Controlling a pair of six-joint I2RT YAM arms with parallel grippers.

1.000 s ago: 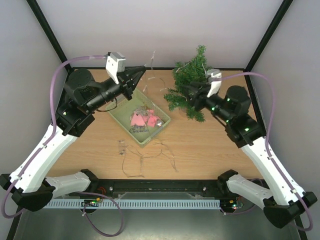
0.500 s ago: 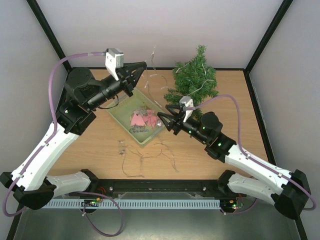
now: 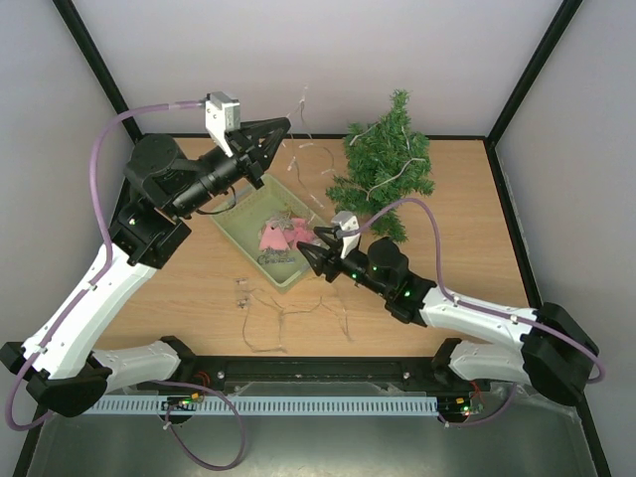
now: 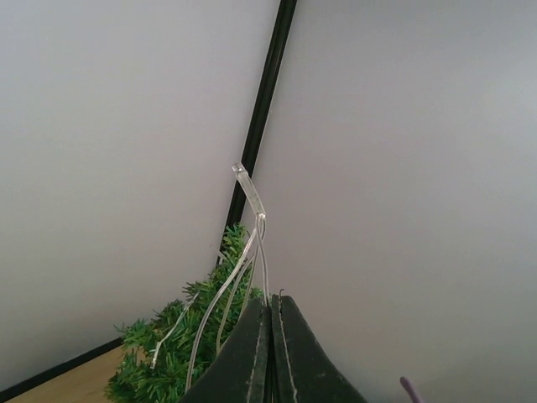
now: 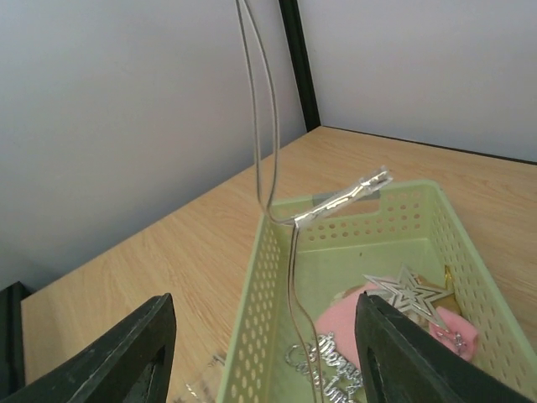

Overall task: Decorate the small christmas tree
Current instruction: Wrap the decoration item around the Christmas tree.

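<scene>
The small christmas tree [image 3: 386,164] stands at the back right of the table, with a thin light string [image 3: 383,184] draped over it. My left gripper [image 3: 281,130] is raised near the back wall and shut on this light string [image 4: 252,252]; a clear bulb [image 4: 249,189] sticks up above the fingertips, and the tree [image 4: 176,353] shows below. My right gripper [image 3: 309,244] is open over the pale green basket [image 3: 241,237]. In the right wrist view the string [image 5: 262,126] hangs between the wide-apart fingers [image 5: 126,353] without touching them.
The basket [image 5: 268,277] holds a silver star [image 5: 411,290], a pink ornament [image 5: 361,323] and a silver lettered sign [image 5: 323,369]. More of the wire lies in loops on the table [image 3: 288,310] in front of the basket, beside small pieces [image 3: 241,291].
My right arm has swung from the tree leftward and down to the basket, and its jaws have opened wider. The left gripper, still shut on the string, rose slightly.
</scene>
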